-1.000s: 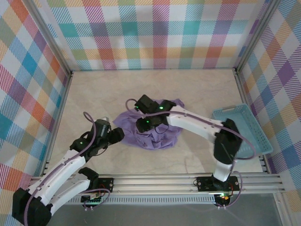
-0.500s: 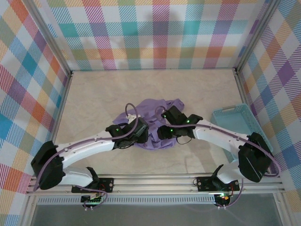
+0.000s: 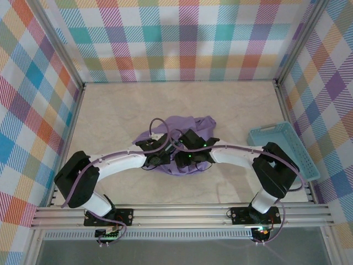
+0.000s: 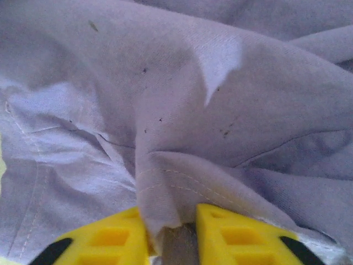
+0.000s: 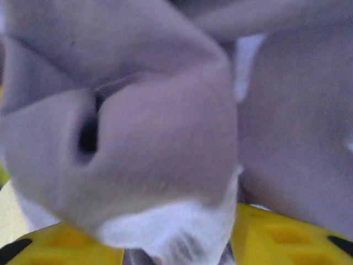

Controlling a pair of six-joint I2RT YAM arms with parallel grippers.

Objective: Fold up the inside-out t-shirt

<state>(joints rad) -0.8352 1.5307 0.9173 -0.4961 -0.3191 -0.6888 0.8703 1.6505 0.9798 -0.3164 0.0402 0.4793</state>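
Now the shirt (image 3: pixel 190 122) is seen crumpled in a heap at mid-worktop (image 3: pixel 116 110). A seamed fold of it lies between the left tool's open fingers, and a thick bunch is between those of the right tool (image 5: pixel 179 245), just beside it.

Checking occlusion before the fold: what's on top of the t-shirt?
Both tools sit on the crumpled t-shirt. The left tool's open fingers are around a hemmed fold; cloth bunches inside the right tool. The shirt's middle under them is covered.
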